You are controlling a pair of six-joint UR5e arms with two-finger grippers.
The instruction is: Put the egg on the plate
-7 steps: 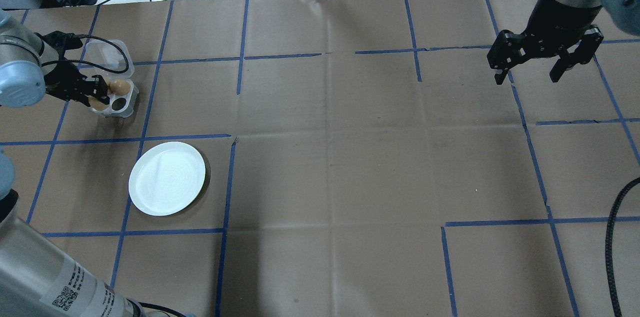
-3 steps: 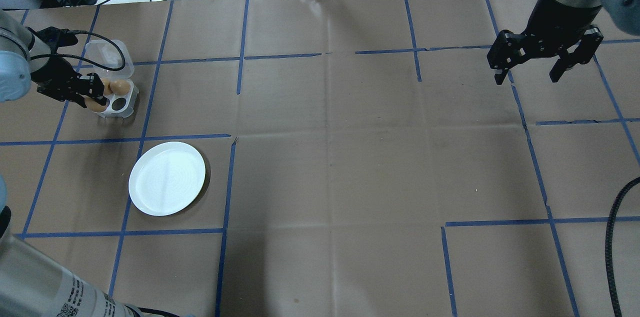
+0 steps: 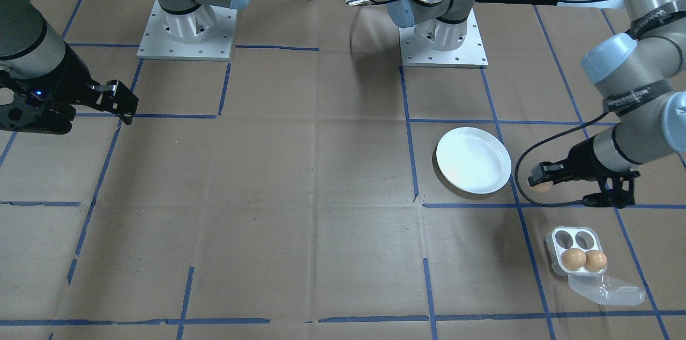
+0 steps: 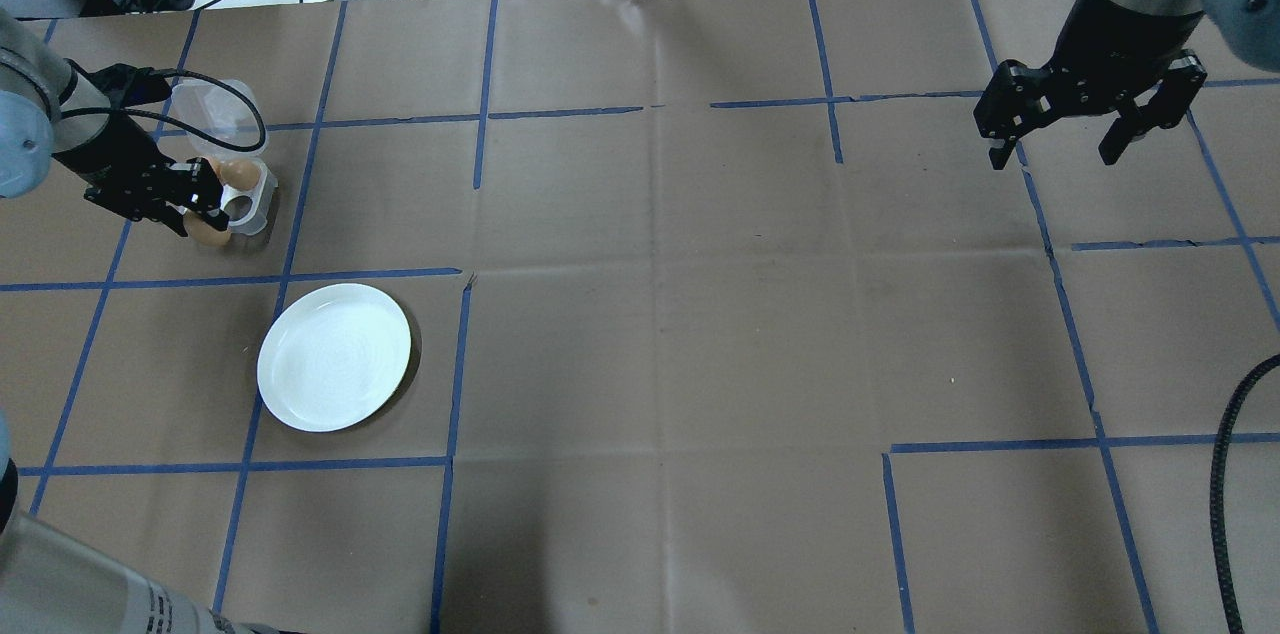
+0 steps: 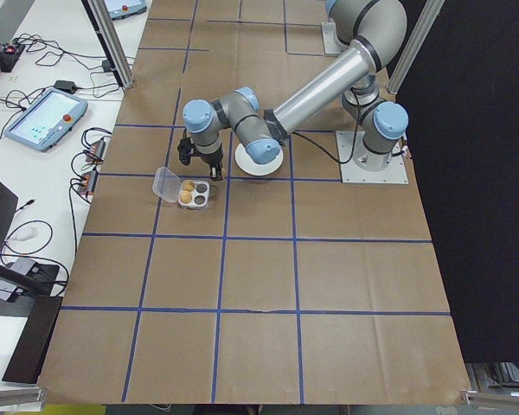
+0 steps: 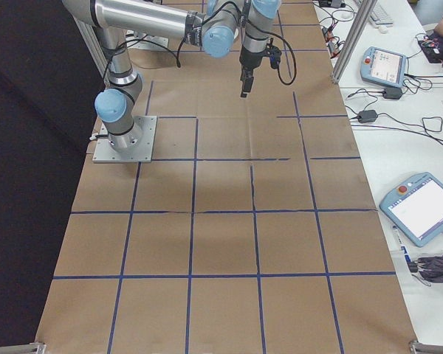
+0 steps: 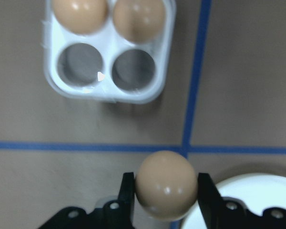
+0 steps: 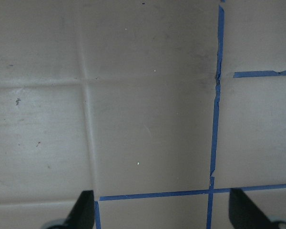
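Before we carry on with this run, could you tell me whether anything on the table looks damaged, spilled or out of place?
Nothing stands out. The left gripper holds one intact egg squarely between its fingers; two more sit whole in the egg box, whose lid lies open flat. The plate is bare and clean, and the right gripper hangs open over bare paper.

Between the held egg (image 7: pixel 166 184) and the plate (image 4: pixel 334 356) only bare desk (image 4: pixel 700 314) is seen; the egg box (image 3: pixel 576 251) is left behind, apart.
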